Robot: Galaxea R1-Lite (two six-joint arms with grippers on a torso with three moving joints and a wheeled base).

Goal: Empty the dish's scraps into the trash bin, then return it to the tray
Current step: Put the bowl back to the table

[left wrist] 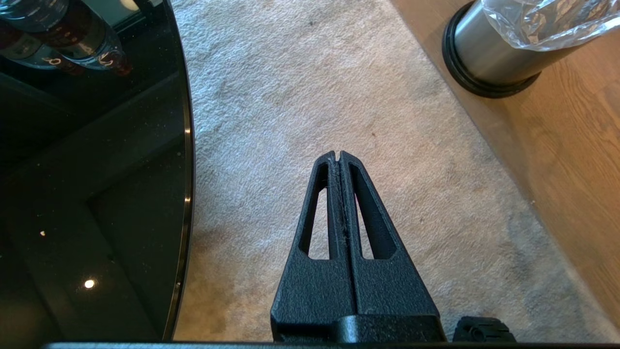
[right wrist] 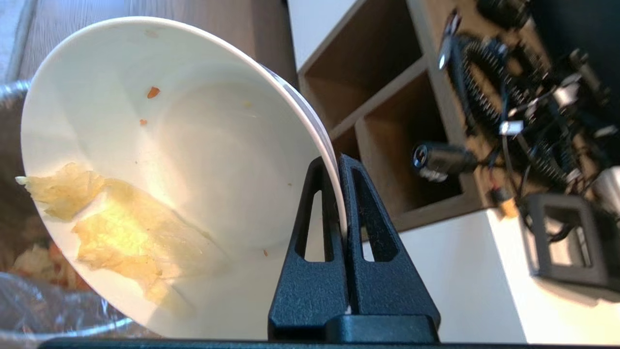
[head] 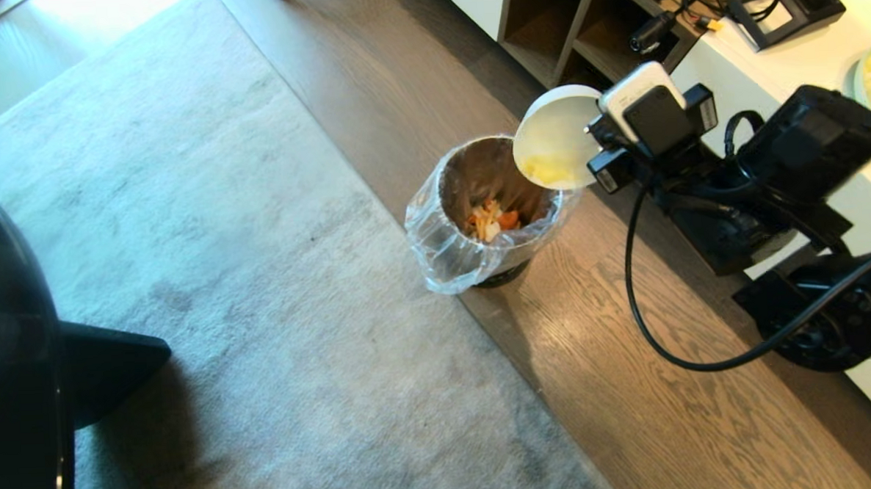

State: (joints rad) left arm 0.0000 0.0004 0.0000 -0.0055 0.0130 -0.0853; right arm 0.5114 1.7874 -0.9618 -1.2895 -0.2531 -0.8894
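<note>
Pinching dish rim, jaws closed

The dish, a plain white bowl, is tipped steeply on edge over the bin, its open side facing the bin's mouth and its lower rim just above the liner. A pale yellow, limp scrap clings to the lower inside wall, with a few tiny orange flecks higher up. The bin, brushed metal with a black base ring and clear liner folded over the rim, stands on the wood floor at the carpet's edge. Orange and white scraps lie inside it.
</note>
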